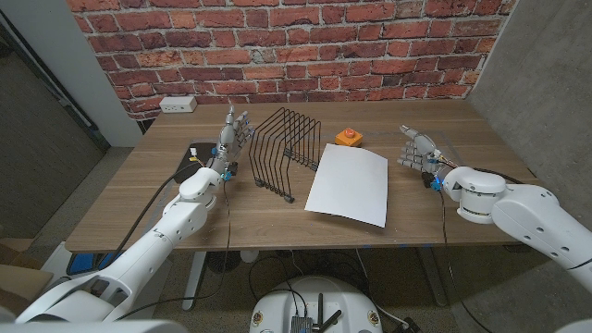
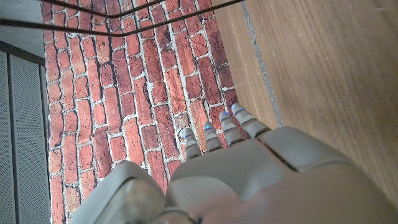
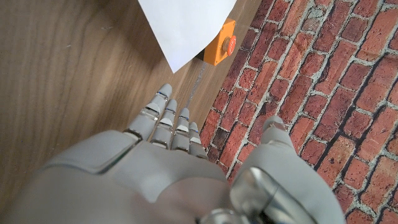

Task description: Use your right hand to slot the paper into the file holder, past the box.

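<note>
Standing in front of a red brick wall (image 1: 305, 46) is a big wooden table (image 1: 277, 222). Lying flat on the table is a white sheet of paper (image 1: 348, 186). It sits near the middle, a bit toward the robot's right side. One far corner of the paper touches a small orange box (image 1: 349, 139) with a red button on top.

Just beside the paper, on the robot's left, stands a black wire file holder (image 1: 283, 153). Its thin wires stand up in a row. No paper is in it.

The left hand (image 1: 234, 131) is up beside the file holder, on the side away from the paper. Its fingers (image 2: 230, 127) point forward, close together, and hold nothing.

The right hand (image 1: 416, 148) is on the other side of the paper, near it but not touching. Its fingers (image 3: 171, 124) are straight and close together, with the thumb out to the side. It holds nothing.

A white power outlet (image 1: 177, 104) sits at the far edge of the table.
</note>
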`<state>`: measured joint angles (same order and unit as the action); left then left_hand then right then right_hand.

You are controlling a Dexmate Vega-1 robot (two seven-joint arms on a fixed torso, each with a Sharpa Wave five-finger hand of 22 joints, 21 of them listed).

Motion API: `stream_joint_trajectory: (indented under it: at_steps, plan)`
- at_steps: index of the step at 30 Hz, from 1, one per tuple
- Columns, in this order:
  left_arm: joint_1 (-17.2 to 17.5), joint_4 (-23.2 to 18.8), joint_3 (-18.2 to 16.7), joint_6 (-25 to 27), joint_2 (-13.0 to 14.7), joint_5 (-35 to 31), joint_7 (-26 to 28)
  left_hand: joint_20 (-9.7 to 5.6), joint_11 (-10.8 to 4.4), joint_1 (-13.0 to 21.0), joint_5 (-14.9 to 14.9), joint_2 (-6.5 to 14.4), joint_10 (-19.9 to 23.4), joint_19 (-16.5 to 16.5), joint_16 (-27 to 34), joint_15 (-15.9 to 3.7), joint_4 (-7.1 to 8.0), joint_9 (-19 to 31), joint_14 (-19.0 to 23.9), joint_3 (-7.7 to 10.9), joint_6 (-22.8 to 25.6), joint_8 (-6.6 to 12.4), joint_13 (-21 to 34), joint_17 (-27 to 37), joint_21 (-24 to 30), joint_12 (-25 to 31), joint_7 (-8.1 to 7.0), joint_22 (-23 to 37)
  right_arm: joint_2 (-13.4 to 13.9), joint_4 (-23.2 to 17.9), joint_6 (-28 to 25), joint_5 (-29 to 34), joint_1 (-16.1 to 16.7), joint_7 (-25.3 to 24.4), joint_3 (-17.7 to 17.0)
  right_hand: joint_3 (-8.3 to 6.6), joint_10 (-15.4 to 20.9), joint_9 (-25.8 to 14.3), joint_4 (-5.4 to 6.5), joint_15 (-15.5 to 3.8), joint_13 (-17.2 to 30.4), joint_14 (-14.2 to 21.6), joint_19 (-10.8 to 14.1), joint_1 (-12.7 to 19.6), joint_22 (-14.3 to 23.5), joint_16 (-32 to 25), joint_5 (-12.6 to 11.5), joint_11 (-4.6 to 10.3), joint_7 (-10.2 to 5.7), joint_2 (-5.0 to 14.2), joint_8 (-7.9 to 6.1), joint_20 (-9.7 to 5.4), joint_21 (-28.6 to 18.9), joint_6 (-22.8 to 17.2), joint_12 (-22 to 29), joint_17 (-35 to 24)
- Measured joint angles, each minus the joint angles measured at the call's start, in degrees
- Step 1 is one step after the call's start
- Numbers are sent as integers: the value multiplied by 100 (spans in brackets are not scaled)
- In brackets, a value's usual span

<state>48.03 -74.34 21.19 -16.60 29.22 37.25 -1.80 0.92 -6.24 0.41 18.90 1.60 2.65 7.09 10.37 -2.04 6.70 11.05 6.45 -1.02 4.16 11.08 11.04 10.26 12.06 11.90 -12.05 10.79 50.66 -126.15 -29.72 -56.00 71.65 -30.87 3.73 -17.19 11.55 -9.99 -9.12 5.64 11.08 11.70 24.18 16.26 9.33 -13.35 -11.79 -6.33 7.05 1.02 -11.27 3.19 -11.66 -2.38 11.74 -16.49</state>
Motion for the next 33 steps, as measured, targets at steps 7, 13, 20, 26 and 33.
stream_joint_trajectory:
  at_steps: [7,13,20,26,33]
  plan:
    - [0,2,0,0,-1,0,0,0,0,0,0,0,0,0,0,0,0,0,0,0,0,0,0,0,0,0,0,0,94,-54,-245,-355,20,-60,-183,0,84,0,0,109,0,109,163,104,0,0,0,-117,3,-49,0,122,0,-188,0,54]
    - [-1,6,0,0,-2,0,-1,0,0,0,0,0,0,0,0,0,0,0,0,0,0,0,0,0,0,0,0,0,201,-49,-500,-762,-14,-38,-277,-28,203,-30,-28,195,0,262,473,291,0,-22,0,-193,14,-46,-44,162,-22,-312,35,122]
    - [-3,7,0,-1,-2,0,-2,0,0,0,0,0,0,0,0,0,0,0,0,0,0,0,0,0,0,0,0,0,352,30,-656,-1054,-95,85,-331,-79,306,-30,-78,322,27,389,829,526,1,-45,0,-346,14,-64,-44,255,-66,-312,35,161]
    - [-5,7,0,-1,-2,0,-3,0,0,0,0,0,0,0,0,0,0,0,0,0,0,0,0,0,0,0,0,0,453,126,-770,-1291,-176,180,-334,-114,431,-56,-83,531,27,598,1026,746,1,-67,28,-548,21,-102,-44,326,-66,-390,35,187]
    - [-5,8,0,-1,-1,0,-3,0,0,0,0,0,0,0,0,0,0,0,0,0,0,0,0,0,-1,0,0,0,568,261,-857,-1538,-289,281,-315,-114,657,-83,-83,640,26,934,1308,1008,1,-152,49,-602,66,-213,-43,448,21,-593,68,213]
